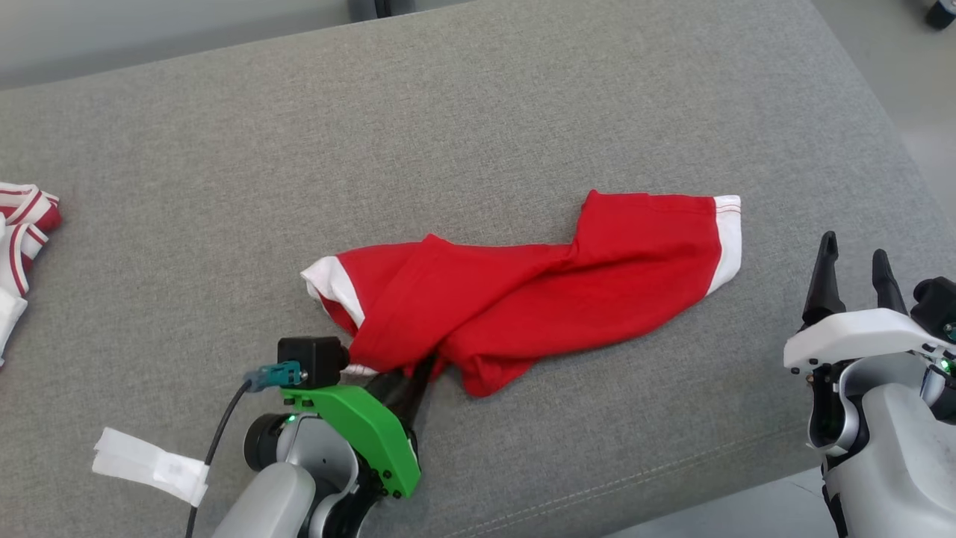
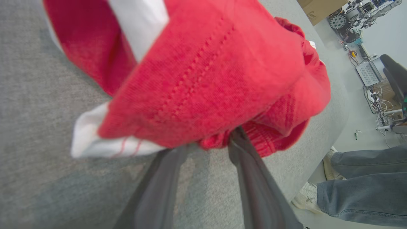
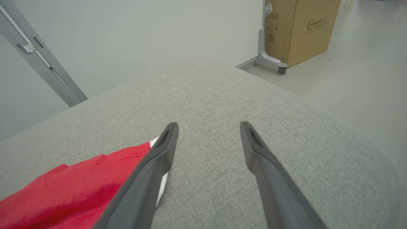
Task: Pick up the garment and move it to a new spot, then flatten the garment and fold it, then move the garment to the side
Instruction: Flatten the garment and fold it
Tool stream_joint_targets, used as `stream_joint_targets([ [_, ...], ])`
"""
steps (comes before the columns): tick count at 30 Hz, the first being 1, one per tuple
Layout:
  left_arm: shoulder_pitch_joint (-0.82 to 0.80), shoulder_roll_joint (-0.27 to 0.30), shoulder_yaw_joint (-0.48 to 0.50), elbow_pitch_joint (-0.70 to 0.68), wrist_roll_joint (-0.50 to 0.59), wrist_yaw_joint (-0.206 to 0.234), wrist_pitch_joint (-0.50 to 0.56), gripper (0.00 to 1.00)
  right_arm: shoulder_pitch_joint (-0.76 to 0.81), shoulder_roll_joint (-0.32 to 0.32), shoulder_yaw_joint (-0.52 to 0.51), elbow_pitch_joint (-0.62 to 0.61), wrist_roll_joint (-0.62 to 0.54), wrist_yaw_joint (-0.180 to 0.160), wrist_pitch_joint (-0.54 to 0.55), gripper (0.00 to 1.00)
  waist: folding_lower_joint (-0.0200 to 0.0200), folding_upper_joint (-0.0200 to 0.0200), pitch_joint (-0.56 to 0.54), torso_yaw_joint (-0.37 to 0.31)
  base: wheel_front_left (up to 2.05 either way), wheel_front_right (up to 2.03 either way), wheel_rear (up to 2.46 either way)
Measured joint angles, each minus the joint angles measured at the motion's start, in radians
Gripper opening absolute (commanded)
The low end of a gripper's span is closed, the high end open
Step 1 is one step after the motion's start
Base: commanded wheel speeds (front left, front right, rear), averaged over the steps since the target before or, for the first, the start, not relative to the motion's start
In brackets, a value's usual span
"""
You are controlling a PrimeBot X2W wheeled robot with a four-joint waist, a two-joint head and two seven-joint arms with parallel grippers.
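Note:
The garment (image 1: 19, 239), white cloth with red-and-white striped trim, lies bunched at the far left edge of the head view, mostly cut off. A red piece with white end bands (image 1: 538, 291) lies crumpled mid-surface. My left gripper (image 1: 422, 366) reaches into its near edge. In the left wrist view the dark fingers (image 2: 251, 171) stand apart with a bunched fold of the red piece (image 2: 203, 79) between them; the tips are hidden under it. My right gripper (image 1: 854, 250) hovers open to the right of the red piece, and its fingers (image 3: 270, 171) hold nothing.
Everything lies on a grey upholstered surface (image 1: 448, 112) whose front edge runs along the lower right. A white tag (image 1: 149, 463) hangs on my left arm's cable. A person's jeans-clad legs (image 2: 365, 194) stand beside the surface. A cardboard box (image 3: 299, 28) sits on the floor beyond.

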Motion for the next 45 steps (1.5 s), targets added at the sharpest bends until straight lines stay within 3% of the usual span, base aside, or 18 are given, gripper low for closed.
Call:
stream_joint_targets([
  [8,-0.127,0.030,-0.013,-0.064,0.045,-0.019,0.016,0.00,0.029,0.009,-0.025,-0.037,-0.009,0.000,0.000,1.00,0.0000,0.0000,0.005,0.012,0.00,0.00,0.00],
  [14,-0.262,0.083,-0.007,-0.099,0.088,-0.027,0.095,0.00,0.050,0.013,-0.009,-0.052,-0.014,0.000,0.000,1.00,0.0000,0.0000,0.003,0.032,0.00,0.00,0.00],
  [26,-0.442,0.168,0.011,0.090,0.133,0.017,0.300,0.00,0.049,0.027,0.115,-0.052,-0.043,0.007,0.000,1.00,0.0000,0.0000,0.019,-0.009,0.00,0.00,0.00],
  [39,-0.574,0.127,0.029,0.198,0.202,0.063,0.294,0.00,0.057,0.034,0.223,-0.036,-0.045,0.021,0.000,1.00,0.0000,0.0000,0.038,-0.124,0.00,0.00,0.00],
  [40,-0.587,0.125,0.033,0.200,0.216,0.063,0.279,0.04,0.059,0.034,0.230,-0.034,-0.045,0.021,0.000,1.00,0.0000,-0.0001,0.041,-0.133,0.00,0.00,0.00],
  [43,-0.622,0.104,0.046,0.209,0.221,0.063,0.215,0.40,0.061,0.034,0.245,-0.028,-0.045,0.020,0.000,1.00,0.0000,0.0000,0.046,-0.157,0.00,0.00,0.00],
  [44,-0.623,0.084,0.060,0.212,0.210,0.064,0.195,0.56,0.061,0.034,0.252,-0.028,-0.045,0.020,0.000,1.00,0.0000,0.0000,0.047,-0.163,0.00,0.00,0.00],
  [45,-0.623,0.063,0.073,0.219,0.198,0.067,0.183,0.91,0.061,0.034,0.261,-0.030,-0.045,0.020,0.000,1.00,0.0000,0.0000,0.049,-0.169,0.00,0.00,0.00],
])
